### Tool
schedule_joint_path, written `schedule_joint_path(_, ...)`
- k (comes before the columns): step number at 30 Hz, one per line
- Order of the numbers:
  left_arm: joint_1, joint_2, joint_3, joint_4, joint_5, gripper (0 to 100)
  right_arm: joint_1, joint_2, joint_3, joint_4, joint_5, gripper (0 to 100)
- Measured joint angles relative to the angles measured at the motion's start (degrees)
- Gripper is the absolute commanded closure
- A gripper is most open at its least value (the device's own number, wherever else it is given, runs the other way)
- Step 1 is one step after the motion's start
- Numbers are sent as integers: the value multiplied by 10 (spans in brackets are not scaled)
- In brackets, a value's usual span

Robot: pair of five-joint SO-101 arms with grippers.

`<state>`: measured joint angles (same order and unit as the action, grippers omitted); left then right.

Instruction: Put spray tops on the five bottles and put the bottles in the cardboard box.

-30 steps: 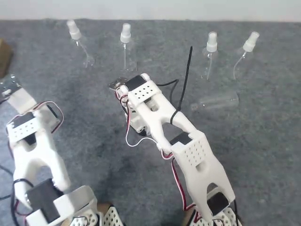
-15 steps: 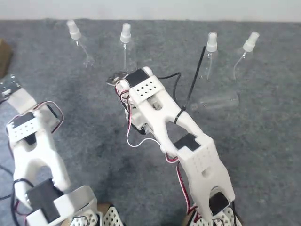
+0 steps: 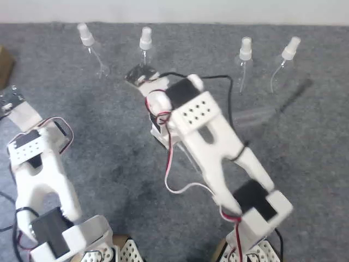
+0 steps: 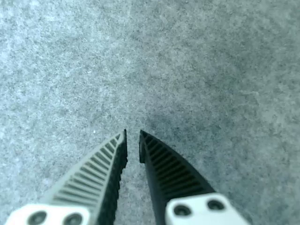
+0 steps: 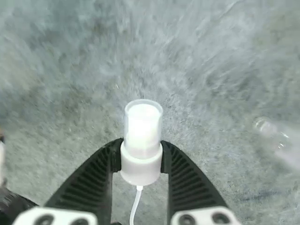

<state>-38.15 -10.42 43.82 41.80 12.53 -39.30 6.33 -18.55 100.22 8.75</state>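
Observation:
My right gripper [image 5: 140, 151] is shut on a white spray top [image 5: 142, 133], whose thin tube hangs down between the fingers. In the high view this gripper [image 3: 139, 76] is near the middle of the table, well in front of the second upright bottle [image 3: 145, 46]. Three more clear bottles with spray tops stand along the back [image 3: 85, 39] [image 3: 245, 54] [image 3: 288, 54]. A bottle without a top [image 3: 256, 115] lies on its side right of the right arm; its mouth [image 5: 272, 133] is in the right wrist view. My left gripper [image 4: 132, 137] hovers shut over bare carpet, at the left [image 3: 11, 102].
Grey carpet [image 3: 109, 147] covers the table. A brown cardboard corner [image 3: 4, 64] pokes in at the left edge. A black cable [image 3: 294, 95] from the right arm hangs over the lying bottle. Both arm bases stand at the near edge.
The right arm has risen, carrying its gripper and spray top higher; its black cable whipped to the right. The left arm has not moved.

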Motion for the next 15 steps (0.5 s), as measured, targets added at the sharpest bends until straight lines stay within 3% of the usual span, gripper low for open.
schedule_joint_path(9, 0, 0, 0, 0, 0, 956, 0, -76, 65, 2, -136, 991)
schedule_joint_path(15, 8, 0, 0, 0, 2, 956, 0, -153, 146, 2, -158, 991)
